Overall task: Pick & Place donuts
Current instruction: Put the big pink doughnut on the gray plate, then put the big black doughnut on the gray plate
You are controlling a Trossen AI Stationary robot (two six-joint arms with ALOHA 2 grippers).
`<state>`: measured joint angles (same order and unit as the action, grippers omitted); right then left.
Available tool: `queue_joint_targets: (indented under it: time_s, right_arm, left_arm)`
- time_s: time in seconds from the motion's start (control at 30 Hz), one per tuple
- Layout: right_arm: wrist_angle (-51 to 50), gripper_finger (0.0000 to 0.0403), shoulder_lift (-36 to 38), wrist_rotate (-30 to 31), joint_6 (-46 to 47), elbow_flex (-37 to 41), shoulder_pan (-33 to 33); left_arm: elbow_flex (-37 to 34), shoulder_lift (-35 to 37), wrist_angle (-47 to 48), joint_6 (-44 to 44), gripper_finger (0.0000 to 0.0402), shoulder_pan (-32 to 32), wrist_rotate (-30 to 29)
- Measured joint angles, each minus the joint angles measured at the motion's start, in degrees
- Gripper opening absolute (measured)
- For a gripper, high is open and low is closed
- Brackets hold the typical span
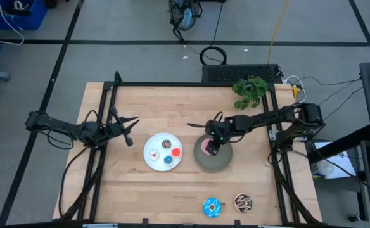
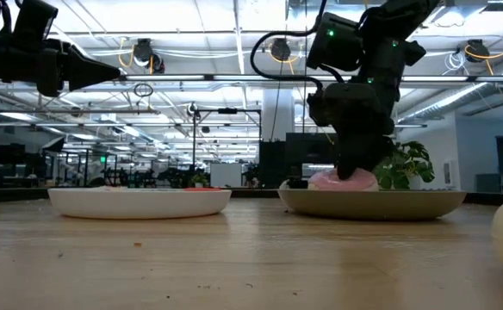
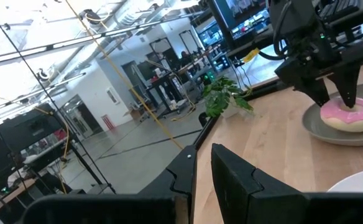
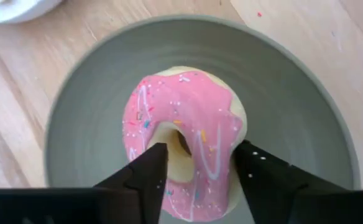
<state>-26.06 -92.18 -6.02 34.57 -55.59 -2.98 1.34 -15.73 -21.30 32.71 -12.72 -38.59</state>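
Note:
The pink donut (image 4: 184, 134) lies flat in the grey plate (image 1: 222, 162) right of the table's middle. My right gripper (image 4: 200, 162) stands over it, pointing down, part open around one side of its ring. The white plate (image 1: 152, 163) to the left holds several small donuts: red (image 1: 175, 152), blue (image 1: 168, 160), white (image 1: 153, 154) and a dark one (image 1: 166, 144). The blue sprinkled donut (image 1: 211, 206) and the chocolate sprinkled donut (image 1: 242, 202) lie flat on the table near its near edge. My left gripper (image 3: 203, 177) hovers slightly open, high above the table, left of the white plate. My right gripper straddles one side of the pink donut's ring (image 4: 200, 146), one finger (image 4: 147, 171) in the hole and the other finger (image 4: 259, 171) against the outer rim. It comes from above, pointing down. The donut lies flat with its underside on the grey plate.
A small green plant (image 1: 250, 90) stands at the table's far right corner. The black frame rails (image 1: 102, 126) run along the left and right sides. Bare wood lies between the plates and the two loose donuts near the near edge.

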Motion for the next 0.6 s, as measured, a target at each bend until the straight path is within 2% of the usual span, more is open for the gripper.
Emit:
queue_joint_targets:
  time_s: [0.17,0.4,0.6]
  right_arm:
    - [-1.1,0.0208,0.1,0.1,-0.2,0.0,-0.2]
    - [-3.3,0.0210,0.2,-0.2,-2.2,0.0,-1.8]
    - [-4.4,0.0210,4.9,-1.3,-2.4,-0.1,-2.7]
  left_arm:
    - [0.0,0.0,0.1,-0.1,0.0056,0.0,0.0]
    - [0.0,0.0,0.0,0.0,0.0056,0.0,0.0]
    - [0.0,0.0,0.0,0.0,0.0056,0.0,0.0]
